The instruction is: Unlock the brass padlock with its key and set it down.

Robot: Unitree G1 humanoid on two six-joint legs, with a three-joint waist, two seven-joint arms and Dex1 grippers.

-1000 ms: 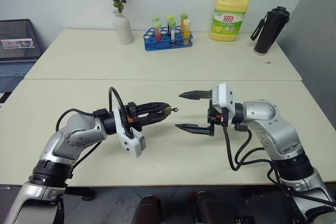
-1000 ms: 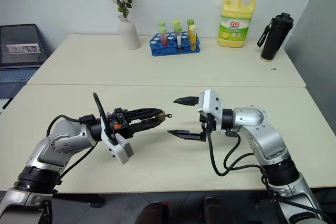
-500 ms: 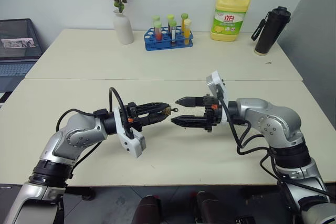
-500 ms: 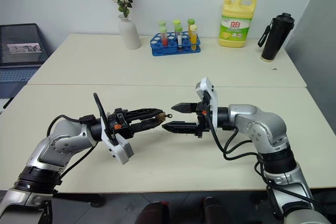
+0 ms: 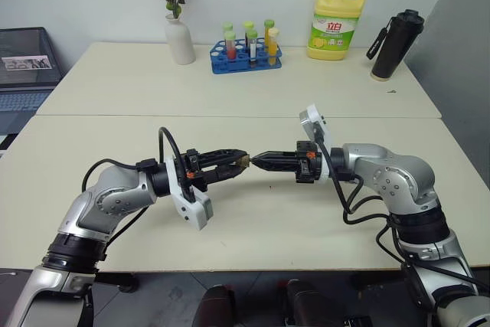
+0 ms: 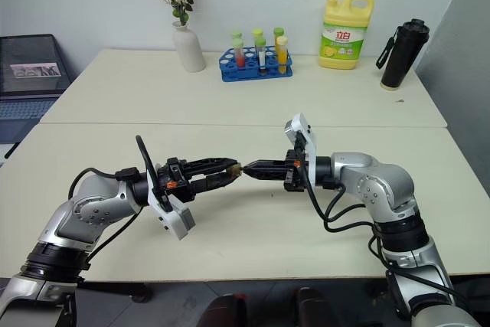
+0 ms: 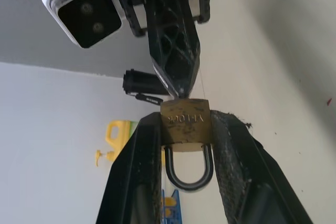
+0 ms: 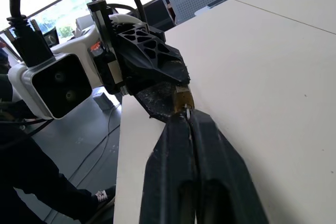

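Left gripper (image 6: 230, 167) is holding the padlock (image 6: 236, 166) level above the counter (image 6: 253, 227); right gripper (image 6: 249, 167), jaws closed, is meeting it tip to tip.

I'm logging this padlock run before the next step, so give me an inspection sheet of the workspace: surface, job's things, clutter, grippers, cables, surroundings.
Surface: pale table, bare under the arms, a seam across it.
Job's things: brass padlock held off the table, shackle toward the left wrist; key a thin silvery sliver at the lock's body.
Clutter: white vase, blue tube rack, yellow detergent bottle, black flask, all at the far edge.
Grippers: left gripper shut on the padlock; right gripper shut on the key, tip to tip with the left.
Cables: black loops on both forearms, off the table.
Surroundings: laptop left of the table, white wall.
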